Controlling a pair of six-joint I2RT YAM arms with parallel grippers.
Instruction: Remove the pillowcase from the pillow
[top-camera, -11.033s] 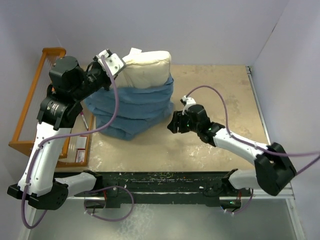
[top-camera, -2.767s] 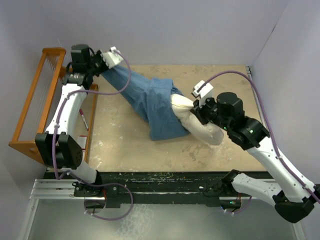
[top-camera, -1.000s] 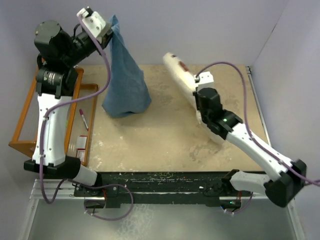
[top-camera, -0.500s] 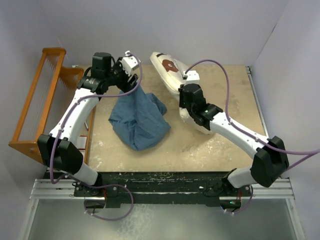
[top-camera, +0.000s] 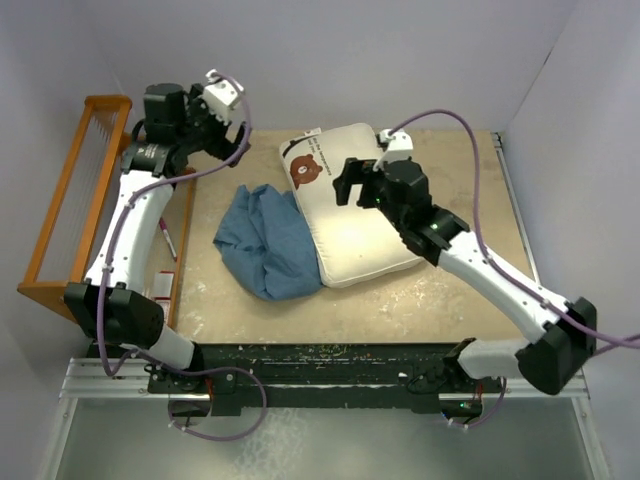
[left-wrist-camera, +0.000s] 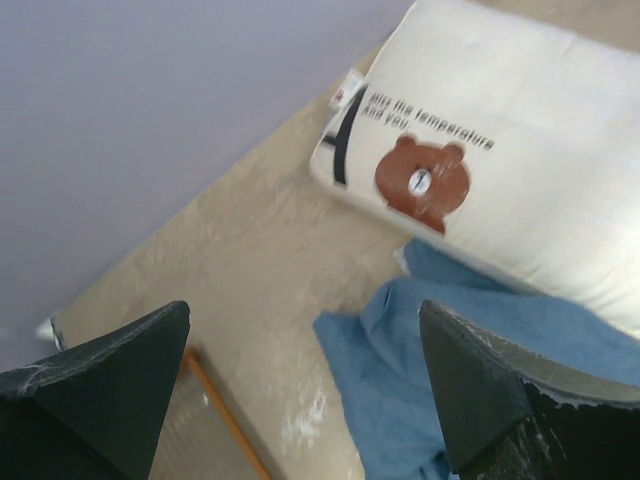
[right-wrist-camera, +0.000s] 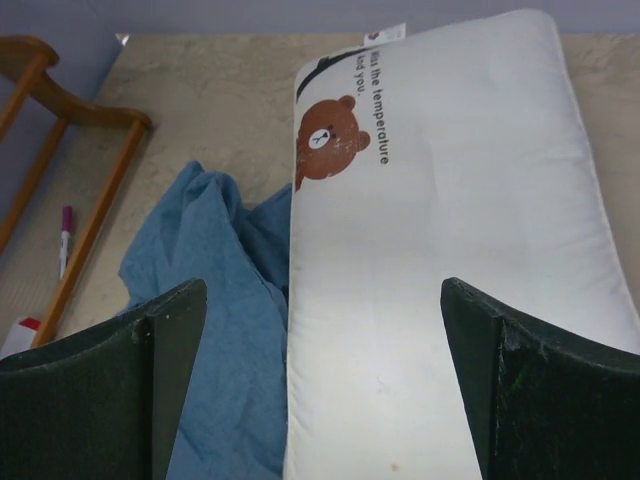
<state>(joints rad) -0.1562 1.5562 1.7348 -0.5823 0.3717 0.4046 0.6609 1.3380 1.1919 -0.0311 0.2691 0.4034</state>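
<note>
Far left: orange-brown wooden rack (top-camera: 70, 200) along the table's edge, with a pink-tipped pen (top-camera: 168, 240) and a small white-and-red box (top-camera: 160, 290) lying by its rails. Not in the way.

Above the table's far-left corner: left hand (left-wrist-camera: 303, 306), jaws spread wide, gripping nothing, hanging clear of the cloth.

Next, centre-left on the beige table (top-camera: 460, 190): wrinkled dusty-blue fabric pillowcase (top-camera: 262, 240), dumped in a loose heap, looks empty, right edge touching the pillow's long side.

Just right of it: plump cream-white rectangular pillow (top-camera: 360, 215), fully bare, lying flat, with a brown bear print (top-camera: 310, 168) and a small white tag (top-camera: 312, 133) at the far end.

Over the pillow's far part: right hand (right-wrist-camera: 322, 285), jaws wide apart too, holding nothing, no contact visible.

Judged done: case off, pillow out, both let go. Left at most: pulling arms back, maybe parting heap from pillow. No obstacle visible for that.
</note>
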